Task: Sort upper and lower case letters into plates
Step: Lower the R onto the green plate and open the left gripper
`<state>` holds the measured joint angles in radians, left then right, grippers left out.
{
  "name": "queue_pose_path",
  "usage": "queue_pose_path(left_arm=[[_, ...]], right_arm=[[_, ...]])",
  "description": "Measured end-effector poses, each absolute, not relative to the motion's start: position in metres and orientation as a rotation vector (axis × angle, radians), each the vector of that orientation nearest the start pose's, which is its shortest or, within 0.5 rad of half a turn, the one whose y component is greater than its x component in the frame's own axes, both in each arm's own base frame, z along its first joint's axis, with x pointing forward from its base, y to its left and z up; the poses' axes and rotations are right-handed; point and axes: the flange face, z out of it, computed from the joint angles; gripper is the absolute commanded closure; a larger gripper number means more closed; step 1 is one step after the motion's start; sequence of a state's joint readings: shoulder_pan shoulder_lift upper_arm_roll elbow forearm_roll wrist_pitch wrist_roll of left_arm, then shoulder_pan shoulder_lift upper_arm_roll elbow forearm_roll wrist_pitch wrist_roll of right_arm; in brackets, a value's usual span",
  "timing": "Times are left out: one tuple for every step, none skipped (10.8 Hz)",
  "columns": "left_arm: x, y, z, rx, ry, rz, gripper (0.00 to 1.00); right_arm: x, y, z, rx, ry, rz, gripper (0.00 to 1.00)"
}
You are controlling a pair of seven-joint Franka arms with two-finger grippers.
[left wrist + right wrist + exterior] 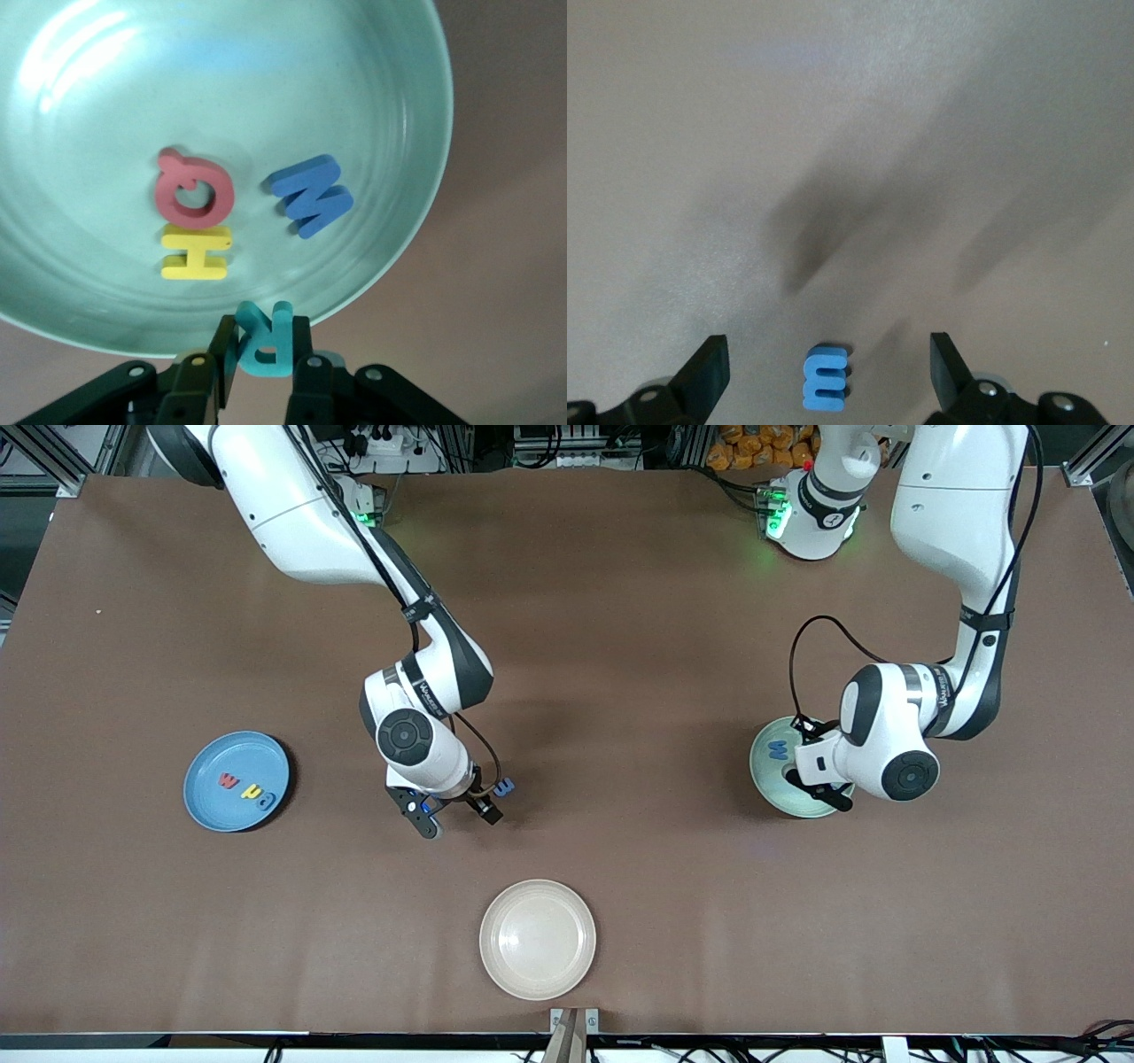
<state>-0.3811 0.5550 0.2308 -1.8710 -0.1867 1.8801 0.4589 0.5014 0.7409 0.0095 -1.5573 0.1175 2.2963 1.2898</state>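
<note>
My left gripper (819,789) is shut on a teal letter R (265,338) and holds it over the rim of the pale mint green plate (769,778). In the left wrist view that plate (80,97) holds a pink Q (193,191), a yellow H (196,252) and a blue M (312,195). My right gripper (454,813) is open and low over a blue lower-case letter m (505,786) on the table. In the right wrist view the m (826,378) lies between the open fingers (709,374). The light blue plate (205,762) holds three small letters, one red, one yellow, one blue.
A cream-beige round plate (538,939) sits empty near the table's front edge, nearer to the camera than the m. The table is covered in brown cloth (620,691). The arms' bases and cables stand along the top edge.
</note>
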Motion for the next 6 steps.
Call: queue_pose_path(left_arm=[[0.562,-0.103,0.190,-3.061,0.774,0.833,1.00],[0.561,-0.103,0.189,-3.066,0.770,0.834,0.95],[0.561,-0.103,0.188,-3.075,0.763,0.834,0.67],[0.560,-0.103,0.186,-3.082,0.757,0.837,0.50],[0.560,-0.103,0.185,-3.085,0.754,0.837,0.00],[0.560,-0.103,0.185,-3.085,0.753,0.835,0.00]], right_arm=[[0.610,0.351,0.205,-2.807,1.282,0.123,0.00],[0.603,0.360,0.199,-2.814,1.286,0.133,0.00],[0.595,0.371,0.189,-2.822,1.290,0.142,0.00],[0.589,0.381,0.181,-2.827,1.287,0.143,0.00],[0.585,0.387,0.174,-2.832,1.282,0.144,0.00],[0.584,0.391,0.172,-2.835,1.277,0.143,0.00]])
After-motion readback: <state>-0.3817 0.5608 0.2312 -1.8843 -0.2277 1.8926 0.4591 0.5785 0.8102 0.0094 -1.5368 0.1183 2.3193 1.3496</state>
